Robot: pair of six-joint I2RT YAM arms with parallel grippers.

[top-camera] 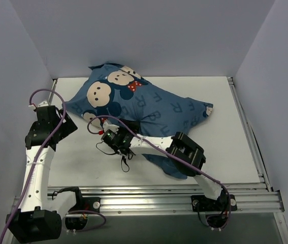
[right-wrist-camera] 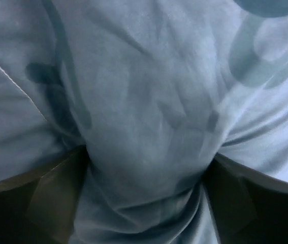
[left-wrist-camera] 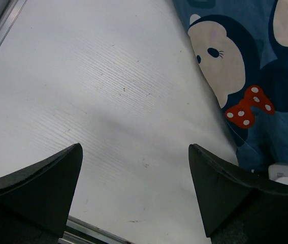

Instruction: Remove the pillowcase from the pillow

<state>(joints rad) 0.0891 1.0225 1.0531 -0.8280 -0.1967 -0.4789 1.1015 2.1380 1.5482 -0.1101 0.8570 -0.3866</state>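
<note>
Fingers: right (right-wrist-camera: 146, 203) pair starting to close on bunched pillowcase (top-camera: 144, 109), left (left-wrist-camera: 136, 193) pair spread wide over bare white tabletop (top-camera: 235, 147); pale walls, one pillowcase.

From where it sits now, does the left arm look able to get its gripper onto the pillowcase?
Probably yes. The left gripper is open over bare table, and the pillowcase edge lies just to its right with nothing between. The right gripper is busy further along the fabric.

White table (top-camera: 225, 132) under pillowcase (top-camera: 149, 109)
</note>
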